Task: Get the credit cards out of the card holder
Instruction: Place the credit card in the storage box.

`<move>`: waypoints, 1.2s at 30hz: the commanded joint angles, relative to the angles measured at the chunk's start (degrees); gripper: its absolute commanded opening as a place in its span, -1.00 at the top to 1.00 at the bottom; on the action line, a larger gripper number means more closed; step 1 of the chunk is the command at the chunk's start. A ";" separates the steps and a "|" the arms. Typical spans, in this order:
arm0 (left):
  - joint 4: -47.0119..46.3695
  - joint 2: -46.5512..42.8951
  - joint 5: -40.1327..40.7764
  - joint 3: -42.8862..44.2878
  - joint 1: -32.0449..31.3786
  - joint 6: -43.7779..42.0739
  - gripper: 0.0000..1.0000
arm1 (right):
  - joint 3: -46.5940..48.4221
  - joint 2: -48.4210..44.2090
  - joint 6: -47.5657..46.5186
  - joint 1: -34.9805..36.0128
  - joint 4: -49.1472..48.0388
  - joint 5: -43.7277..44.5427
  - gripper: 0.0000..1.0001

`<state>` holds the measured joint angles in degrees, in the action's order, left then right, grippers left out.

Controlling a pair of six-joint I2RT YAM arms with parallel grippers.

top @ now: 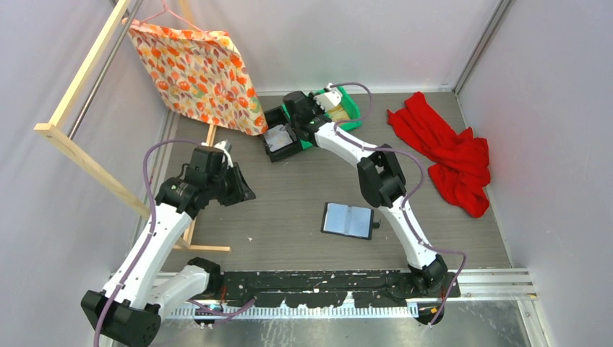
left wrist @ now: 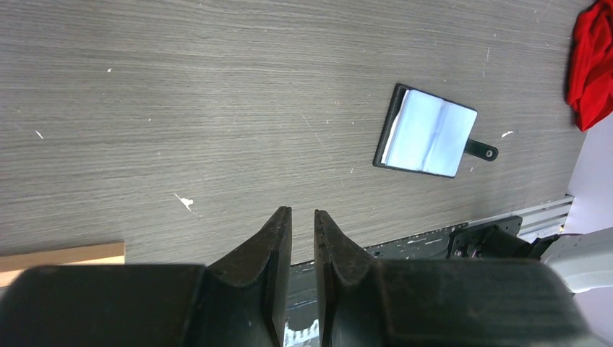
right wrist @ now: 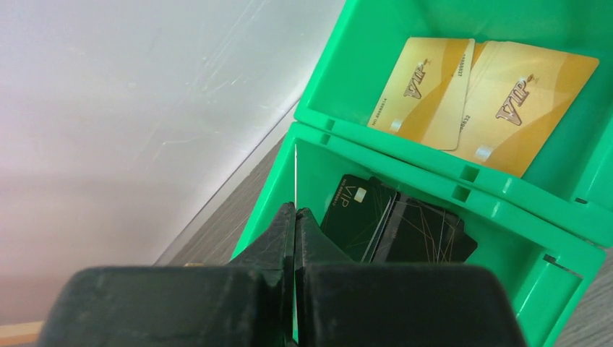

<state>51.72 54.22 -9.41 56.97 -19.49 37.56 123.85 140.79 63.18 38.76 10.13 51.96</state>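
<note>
Hovering clenched, right claw point(right wrist: 295, 217) faces black "VIP" cards point(right wrist: 426, 90); left claw point(left wrist: 303, 217) slightly parted, empty.

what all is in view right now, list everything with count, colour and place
card holder: one, black with glossy grey sleeves, lying open mid-table
green bin: one, green, two compartments, far end of table
gold cards: two, gold, overlapping in one compartment
black cards: at least two, black, other compartment
black bin: one, black, left of green bin; pale contents unclear
patterned cloth: one, orange and white, hanging far left
wooden rack: one, pale wood, left edge
red cloth: one, red, crumpled far right
table: one, grey wood grain
left claw: one, black, slightly open, empty, above table
right claw: one, black, shut on a thin card, over green bin
</note>
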 commanded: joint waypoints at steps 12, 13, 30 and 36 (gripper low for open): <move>-0.63 -0.04 -0.76 -1.46 0.33 1.51 0.60 | 5.11 3.87 7.54 -1.76 2.26 -0.75 0.65; -0.72 -0.19 -0.85 -1.50 0.33 1.67 0.60 | 4.28 3.40 7.66 -1.76 1.83 -1.12 0.51; -5.41 -2.50 -6.29 -6.76 -0.78 4.26 0.58 | -33.68 -29.61 -5.55 -1.52 -15.29 -12.42 0.14; -14.63 2.85 -7.05 -8.77 -7.04 6.85 0.58 | -54.98 -51.78 -19.98 -2.72 -4.08 -21.90 -0.01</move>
<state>46.06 53.76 -15.16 48.49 -22.17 42.26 81.03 102.76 54.83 37.01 1.50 37.04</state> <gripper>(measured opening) 0.209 0.485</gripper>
